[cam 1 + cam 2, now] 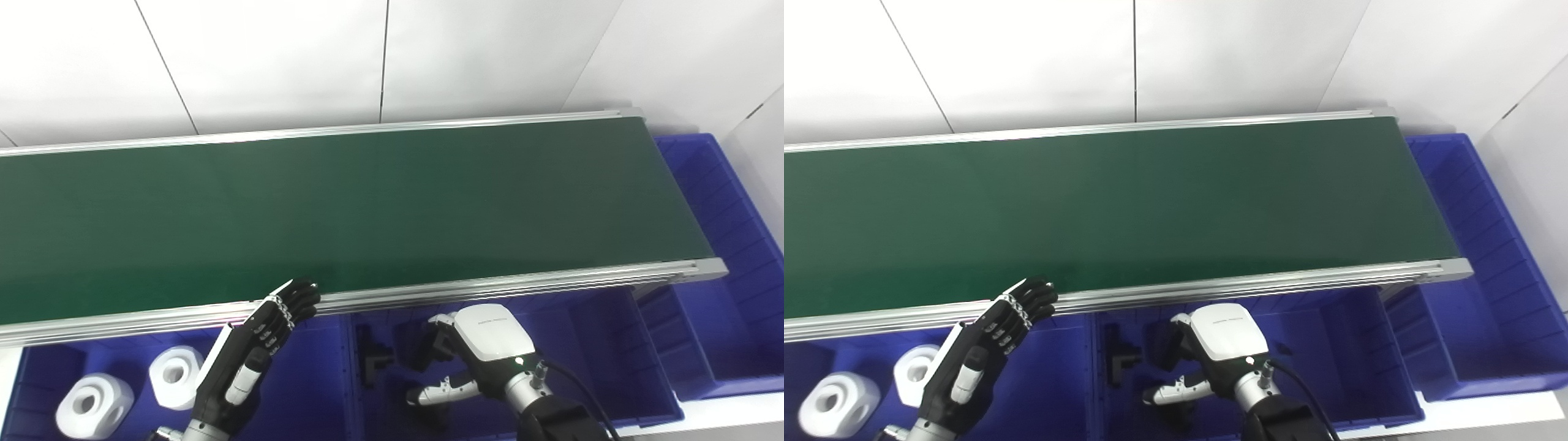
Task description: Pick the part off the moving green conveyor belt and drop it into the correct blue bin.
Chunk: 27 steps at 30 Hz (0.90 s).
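Dark angular part [375,361] lying in middle blue bin [343,392], not on green conveyor belt [343,208], which is showing bare. Probably rigid, light plastic; pinching across flat arm likely best. Right hand [471,349] hovering at 3 o'clock of part, fingers curled downward, contents hidden; cannot tell. Left hand [269,331] released, fingers straight and together, reaching toward belt rail. White parts [95,404] sitting in bin at 9 o'clock.
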Each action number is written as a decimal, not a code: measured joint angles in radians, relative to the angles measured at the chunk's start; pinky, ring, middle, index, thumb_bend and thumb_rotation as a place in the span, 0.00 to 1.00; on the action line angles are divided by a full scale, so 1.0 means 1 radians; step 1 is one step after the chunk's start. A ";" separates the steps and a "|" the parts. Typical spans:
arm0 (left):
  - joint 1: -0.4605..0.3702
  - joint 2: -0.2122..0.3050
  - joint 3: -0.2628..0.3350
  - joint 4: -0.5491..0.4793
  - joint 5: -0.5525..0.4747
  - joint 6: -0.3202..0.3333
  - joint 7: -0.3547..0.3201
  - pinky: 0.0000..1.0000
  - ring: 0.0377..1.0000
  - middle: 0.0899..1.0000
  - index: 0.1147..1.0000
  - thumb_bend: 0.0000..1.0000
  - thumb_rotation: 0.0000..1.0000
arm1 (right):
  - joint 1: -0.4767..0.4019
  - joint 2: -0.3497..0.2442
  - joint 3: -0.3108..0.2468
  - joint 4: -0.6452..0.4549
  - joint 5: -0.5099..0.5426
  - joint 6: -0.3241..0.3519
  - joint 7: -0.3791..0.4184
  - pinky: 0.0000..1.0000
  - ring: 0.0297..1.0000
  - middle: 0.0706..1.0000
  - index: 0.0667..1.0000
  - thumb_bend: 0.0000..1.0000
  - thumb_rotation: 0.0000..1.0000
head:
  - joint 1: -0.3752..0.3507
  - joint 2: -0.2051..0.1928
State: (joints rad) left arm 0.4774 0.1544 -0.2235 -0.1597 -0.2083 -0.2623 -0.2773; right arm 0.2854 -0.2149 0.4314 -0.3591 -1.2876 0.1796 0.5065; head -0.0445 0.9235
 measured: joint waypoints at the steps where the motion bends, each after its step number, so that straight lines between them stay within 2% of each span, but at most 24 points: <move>1: 0.000 0.000 0.000 0.000 0.000 0.000 0.000 0.88 0.88 0.87 0.84 0.81 0.83 | 0.000 0.001 -0.003 0.000 0.003 0.000 0.002 0.64 0.71 0.76 0.75 0.84 0.92 | 0.002 0.000; 5: 0.000 0.000 0.000 0.001 -0.001 0.000 -0.006 0.88 0.87 0.86 0.84 0.81 0.83 | 0.000 -0.004 -0.020 -0.005 0.022 -0.001 0.013 0.55 0.65 0.73 0.73 0.84 0.94 | 0.011 0.000; 7: 0.000 0.000 0.000 0.001 -0.001 0.000 -0.007 0.89 0.88 0.87 0.84 0.81 0.84 | 0.001 -0.012 -0.026 -0.019 0.068 -0.009 -0.007 0.49 0.60 0.67 0.69 0.81 0.89 | 0.020 -0.003; 9: 0.000 0.000 0.000 0.001 -0.001 0.000 -0.007 0.88 0.88 0.86 0.84 0.81 0.83 | 0.004 -0.021 -0.037 -0.031 0.166 -0.048 -0.078 0.43 0.53 0.59 0.65 0.80 0.87 | 0.035 -0.008; 12: 0.000 -0.002 -0.002 0.003 -0.001 0.000 -0.007 0.88 0.87 0.86 0.83 0.78 0.82 | 0.016 -0.023 -0.064 -0.036 0.348 -0.126 -0.179 0.41 0.49 0.55 0.63 0.76 0.83 | 0.078 -0.017; 15: 0.000 -0.007 -0.005 0.013 -0.001 0.000 -0.007 0.88 0.88 0.86 0.82 0.77 0.80 | 0.031 -0.020 -0.085 -0.029 0.546 -0.215 -0.254 0.41 0.48 0.52 0.60 0.70 0.77 | 0.103 -0.026; 20: -0.001 -0.017 -0.013 0.035 0.004 -0.003 -0.007 0.89 0.89 0.87 0.83 0.77 0.81 | 0.050 -0.016 -0.089 -0.014 0.796 -0.430 -0.364 0.44 0.50 0.55 0.60 0.70 0.83 | 0.135 -0.043; 21: -0.001 -0.021 -0.015 0.035 0.004 -0.006 -0.007 0.90 0.89 0.87 0.83 0.77 0.81 | 0.052 -0.015 -0.085 -0.014 0.843 -0.467 -0.370 0.47 0.53 0.57 0.61 0.75 0.87 | 0.143 -0.048; 24: -0.005 -0.027 -0.019 0.039 0.005 -0.018 -0.007 0.90 0.89 0.87 0.83 0.77 0.81 | 0.054 -0.005 -0.070 -0.001 0.961 -0.519 -0.371 0.52 0.57 0.60 0.63 0.77 0.92 | 0.147 -0.055; 26: -0.007 -0.028 -0.020 0.044 0.005 -0.026 -0.007 0.89 0.89 0.87 0.83 0.76 0.81 | 0.046 0.007 -0.059 0.057 1.018 -0.566 -0.371 0.58 0.64 0.66 0.68 0.77 0.94 | 0.149 -0.063; 27: -0.008 -0.029 -0.020 0.048 0.006 -0.035 -0.007 0.90 0.90 0.88 0.83 0.76 0.81 | 0.040 0.014 -0.054 0.096 1.047 -0.583 -0.373 0.65 0.69 0.71 0.71 0.82 0.98 | 0.150 -0.072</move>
State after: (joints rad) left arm 0.4691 0.1257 -0.2438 -0.1112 -0.2026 -0.2970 -0.2839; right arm 0.3256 -0.2005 0.3779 -0.2628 -0.2406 -0.4037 0.1335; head 0.1058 0.8515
